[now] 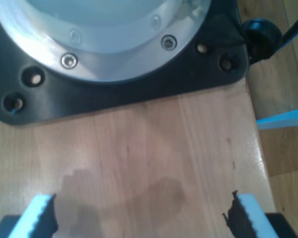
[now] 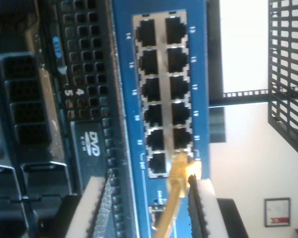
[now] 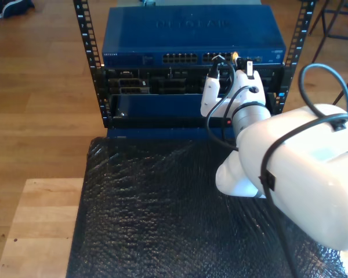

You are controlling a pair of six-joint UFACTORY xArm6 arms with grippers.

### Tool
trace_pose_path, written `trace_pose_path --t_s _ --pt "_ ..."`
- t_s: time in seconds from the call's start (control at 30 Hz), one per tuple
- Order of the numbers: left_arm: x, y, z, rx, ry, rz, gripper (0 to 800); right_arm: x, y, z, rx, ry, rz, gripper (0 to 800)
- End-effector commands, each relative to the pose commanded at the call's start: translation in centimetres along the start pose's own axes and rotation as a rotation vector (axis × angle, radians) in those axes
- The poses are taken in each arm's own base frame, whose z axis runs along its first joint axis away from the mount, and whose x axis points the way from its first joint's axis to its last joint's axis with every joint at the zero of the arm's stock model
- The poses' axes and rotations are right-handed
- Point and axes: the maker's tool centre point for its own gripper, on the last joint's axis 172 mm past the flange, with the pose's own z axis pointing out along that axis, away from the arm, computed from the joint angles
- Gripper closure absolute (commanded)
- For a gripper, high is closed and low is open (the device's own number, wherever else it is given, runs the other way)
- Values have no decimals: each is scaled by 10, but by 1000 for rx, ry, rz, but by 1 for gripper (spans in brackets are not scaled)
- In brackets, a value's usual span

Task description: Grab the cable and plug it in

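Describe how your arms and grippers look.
My second arm is glossy white with rounded joints and black cables looped along it. My second gripper has pale fingers with black ribbed pads. My first gripper has light fingers with black serrated pads.

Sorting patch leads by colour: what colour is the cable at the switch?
Yellow. The cable shows best in the second wrist view, at the blue switch.
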Motion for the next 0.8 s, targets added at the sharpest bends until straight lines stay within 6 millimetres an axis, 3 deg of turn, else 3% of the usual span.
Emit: trace_pose_path --t_s 0.23,0.57,0.8 --pt "0 0 0 0 0 2 0 -3 -1 -13 62 7 3 392" --pt "0 0 0 0 0 2 0 -1 -3 -33 153 29 12 296" --pt "0 0 0 0 0 2 0 -1 0 -38 198 40 19 271"
